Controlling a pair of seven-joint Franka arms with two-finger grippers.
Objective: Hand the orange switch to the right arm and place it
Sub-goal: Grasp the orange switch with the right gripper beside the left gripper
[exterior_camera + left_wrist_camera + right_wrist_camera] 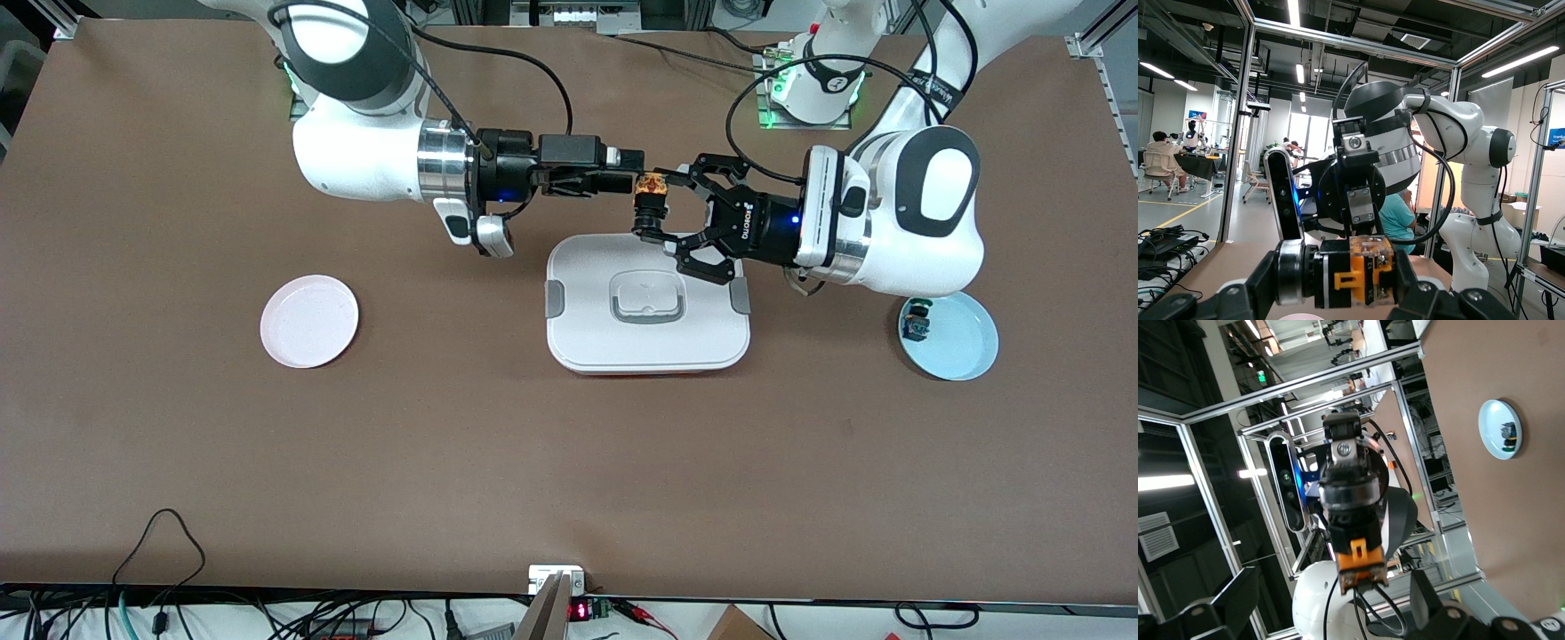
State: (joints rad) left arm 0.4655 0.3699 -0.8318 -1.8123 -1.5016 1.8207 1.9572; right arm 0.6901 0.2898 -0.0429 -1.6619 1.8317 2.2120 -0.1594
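The orange switch (649, 203) is up in the air over the edge of the white lidded box that lies nearest the arms' bases. My left gripper (656, 206), the wide claw one, is shut on it lengthwise. In the left wrist view the switch (1361, 273) sits clamped between the left gripper's (1338, 283) fingers, orange body at one end and black round part at the other. My right gripper (633, 172), the narrow one, is open and faces the switch, fingertips right beside its orange end. In the right wrist view the orange end (1361, 563) hangs between the right gripper's (1333, 581) spread fingers, untouched.
A white lidded box (711, 333) with grey clips lies mid-table under the grippers. A pink plate (309, 320) lies toward the right arm's end. A light blue plate (965, 342) toward the left arm's end holds a small blue-and-green component (916, 324); that plate also shows in the right wrist view (1491, 430).
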